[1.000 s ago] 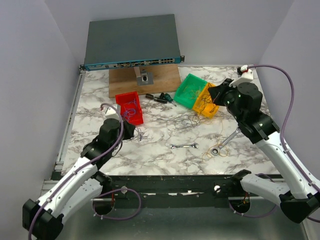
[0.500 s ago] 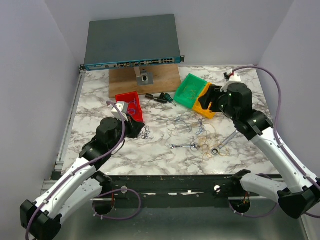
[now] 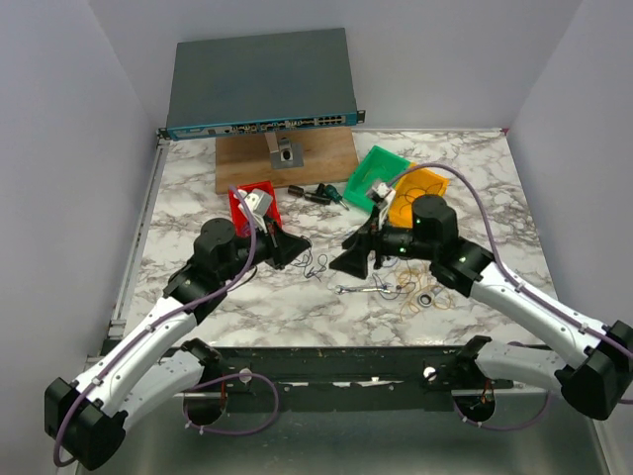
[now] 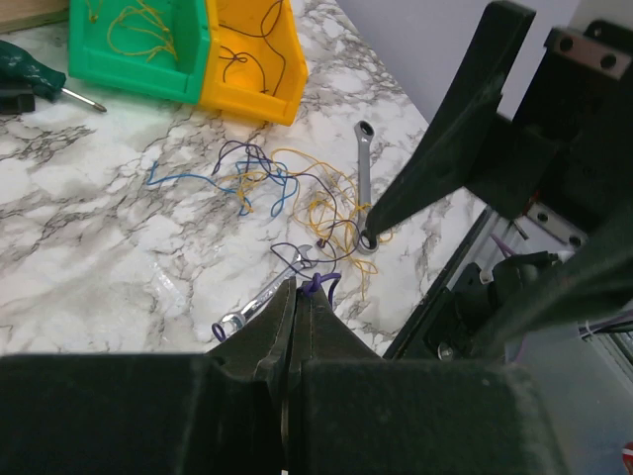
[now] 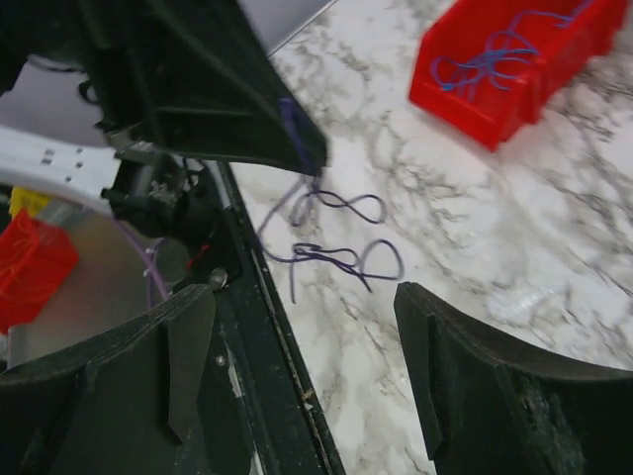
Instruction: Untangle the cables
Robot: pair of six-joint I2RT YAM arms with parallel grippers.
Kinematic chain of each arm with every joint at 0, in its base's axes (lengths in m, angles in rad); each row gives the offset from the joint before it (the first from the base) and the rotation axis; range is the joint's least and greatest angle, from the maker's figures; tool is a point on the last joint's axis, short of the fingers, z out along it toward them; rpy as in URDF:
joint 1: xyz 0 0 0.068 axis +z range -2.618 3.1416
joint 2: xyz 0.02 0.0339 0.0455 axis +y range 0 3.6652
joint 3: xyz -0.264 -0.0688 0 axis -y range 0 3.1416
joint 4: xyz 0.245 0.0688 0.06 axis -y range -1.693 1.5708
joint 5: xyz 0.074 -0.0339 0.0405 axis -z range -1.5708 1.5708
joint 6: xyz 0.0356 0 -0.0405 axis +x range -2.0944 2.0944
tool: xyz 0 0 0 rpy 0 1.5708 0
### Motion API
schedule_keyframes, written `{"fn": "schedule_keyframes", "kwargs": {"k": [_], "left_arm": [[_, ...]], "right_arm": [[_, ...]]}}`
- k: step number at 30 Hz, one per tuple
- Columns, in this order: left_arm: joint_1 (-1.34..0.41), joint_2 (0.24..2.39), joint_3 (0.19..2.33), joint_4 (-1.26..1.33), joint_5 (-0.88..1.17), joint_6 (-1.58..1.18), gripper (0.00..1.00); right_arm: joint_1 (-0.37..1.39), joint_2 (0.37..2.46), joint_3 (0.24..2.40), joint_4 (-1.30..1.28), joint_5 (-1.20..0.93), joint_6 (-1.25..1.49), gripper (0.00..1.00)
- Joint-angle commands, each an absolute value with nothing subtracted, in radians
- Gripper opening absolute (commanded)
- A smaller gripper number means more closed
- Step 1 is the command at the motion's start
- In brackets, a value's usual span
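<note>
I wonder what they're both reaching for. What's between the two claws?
Curly purple cables, hanging from the shut left claw over the marble table. The open right claw faces them without touching. The right wrist view shows it best.

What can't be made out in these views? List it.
- Top external: how the cables interlace; too small.
- Left wrist: the purple cable's end inside the left gripper; its fingers hide it.
- Right wrist: the red bin's far end; cut off by the top edge.
</note>
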State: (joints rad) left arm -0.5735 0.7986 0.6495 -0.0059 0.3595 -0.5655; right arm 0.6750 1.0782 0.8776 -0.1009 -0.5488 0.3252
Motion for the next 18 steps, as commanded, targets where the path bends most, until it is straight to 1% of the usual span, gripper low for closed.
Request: {"fn": "schedule_keyframes", "kwargs": {"k": [1,2,3,5,7,11,12,13,15,17,18], "left_arm": [[-0.579,0.846,0.690,0.069,0.461,-0.605,0.00],[-0.580,0.853,0.690,0.076,0.464,-0.609,0.00],[-0.583,0.858,0.694,0.082,0.468,-0.614,0.00],[-0.587,0.869,0.701,0.087,0.474,-0.618,0.00],[-0.592,0.878,0.704,0.094,0.482,-0.626,0.00],[-0.594,0.899,0.702,0.134,0.509,-0.659,0.00],[-0.594,0.905,0.700,0.145,0.517,-0.668,0.00],[-0.595,0.911,0.699,0.159,0.528,-0.679,0.00],[-0.594,0.922,0.695,0.179,0.546,-0.695,0.00],[-0.594,0.929,0.691,0.193,0.557,-0.707,0.00],[-0.595,0.931,0.690,0.199,0.561,-0.711,0.00]], "right_arm": [[0.808,1.145,0.900,-0.011,-0.540,0.237,0.86],[0.826,1.159,0.904,-0.011,-0.514,0.233,0.92],[0.835,1.177,0.908,-0.011,-0.491,0.236,0.96],[0.846,1.203,0.910,0.031,-0.452,0.245,0.99],[0.859,1.225,0.911,0.050,-0.402,0.256,0.99],[0.874,1.244,0.887,0.126,-0.343,0.283,0.92],[0.876,1.245,0.879,0.150,-0.326,0.293,0.87],[0.877,1.246,0.873,0.166,-0.316,0.298,0.78],[0.877,1.248,0.870,0.187,-0.318,0.303,0.53],[0.876,1.250,0.870,0.200,-0.333,0.309,0.41],[0.876,1.250,0.869,0.204,-0.336,0.312,0.28]]}}
